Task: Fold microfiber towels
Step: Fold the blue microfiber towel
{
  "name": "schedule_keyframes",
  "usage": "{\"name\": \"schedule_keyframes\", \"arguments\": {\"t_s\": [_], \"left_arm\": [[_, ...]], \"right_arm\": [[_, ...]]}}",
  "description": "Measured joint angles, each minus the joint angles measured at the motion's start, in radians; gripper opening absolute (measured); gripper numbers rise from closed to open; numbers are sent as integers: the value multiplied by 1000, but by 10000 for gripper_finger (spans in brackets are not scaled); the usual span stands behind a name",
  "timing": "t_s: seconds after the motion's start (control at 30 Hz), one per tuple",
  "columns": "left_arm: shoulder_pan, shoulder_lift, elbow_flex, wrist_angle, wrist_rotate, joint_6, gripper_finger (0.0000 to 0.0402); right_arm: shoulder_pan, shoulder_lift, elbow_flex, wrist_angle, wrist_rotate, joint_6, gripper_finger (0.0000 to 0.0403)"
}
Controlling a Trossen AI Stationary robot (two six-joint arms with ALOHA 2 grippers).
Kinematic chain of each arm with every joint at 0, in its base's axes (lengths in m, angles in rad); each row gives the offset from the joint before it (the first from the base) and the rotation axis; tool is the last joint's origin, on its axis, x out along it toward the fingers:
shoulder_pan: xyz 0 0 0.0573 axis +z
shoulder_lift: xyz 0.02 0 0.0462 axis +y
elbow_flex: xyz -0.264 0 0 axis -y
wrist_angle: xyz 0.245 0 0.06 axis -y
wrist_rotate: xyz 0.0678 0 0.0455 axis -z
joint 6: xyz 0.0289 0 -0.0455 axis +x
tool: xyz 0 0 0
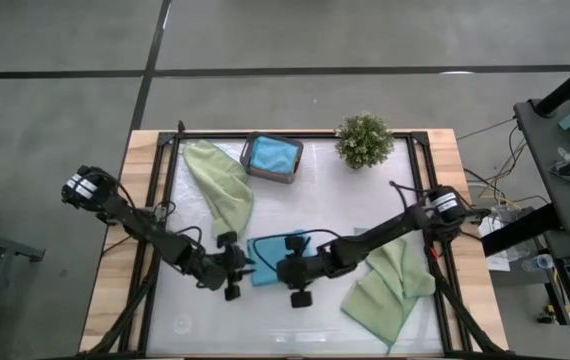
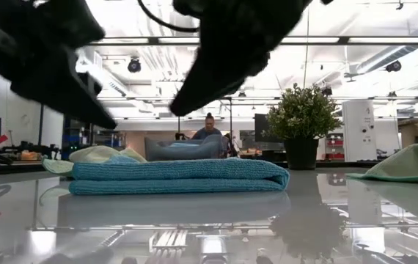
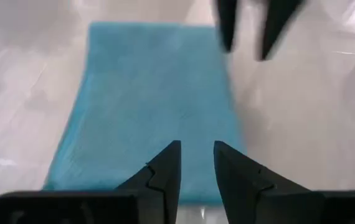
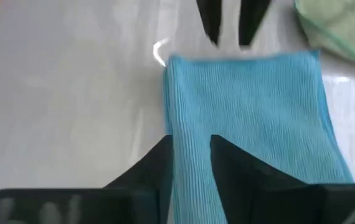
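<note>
- A teal towel lies folded flat near the middle of the worktop, at the near side. It looks neat, so this fold seems just about done.
- The left hand is at the towel's left end. Its fingers are a little apart, above the cloth, and hold nothing.
- The right hand is at the towel's right end. Its fingers are a little apart too. They do not pinch the edge.
- A likely next move is to lift both hands away and go for an unfolded towel.
- One green towel lies crumpled at the far left. Another green towel lies at the near right.
- A dark grey tray at the far side holds a second teal towel.
- A small potted plant stands to the right of the tray.
</note>
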Motion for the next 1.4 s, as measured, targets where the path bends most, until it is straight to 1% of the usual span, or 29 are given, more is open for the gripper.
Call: {"name": "schedule_keyframes", "arguments": {"t_s": [0.07,0.17,0.3,0.37,0.53,0.7,0.77,0.9,1.07,1.3,1.4], "left_arm": [[-3,27,40,-9,1,42,81],[-4,72,88,-3,35,96,81],[-4,127,108,-8,76,95,81],[-4,149,109,-7,84,78,81],[1,174,106,-7,82,50,81],[4,176,98,-6,84,17,81],[4,176,97,-1,84,15,81],[4,176,95,-2,85,10,81],[4,176,84,-5,89,-36,81],[5,176,73,5,127,-63,81],[5,178,46,61,128,-64,81]], "right_arm": [[9,-4,0,-53,16,13,82],[22,-3,-7,-123,16,34,54],[41,-3,-24,-186,18,72,22],[51,-3,-31,-212,19,88,12],[66,-3,-42,-224,49,117,9],[65,-3,-55,-223,125,116,9],[64,-3,-58,-224,140,115,9],[65,-3,-58,-224,147,115,9],[66,-20,-59,-232,147,121,9],[66,-44,-59,-231,147,155,9],[66,-42,-65,-226,148,160,9]]}}
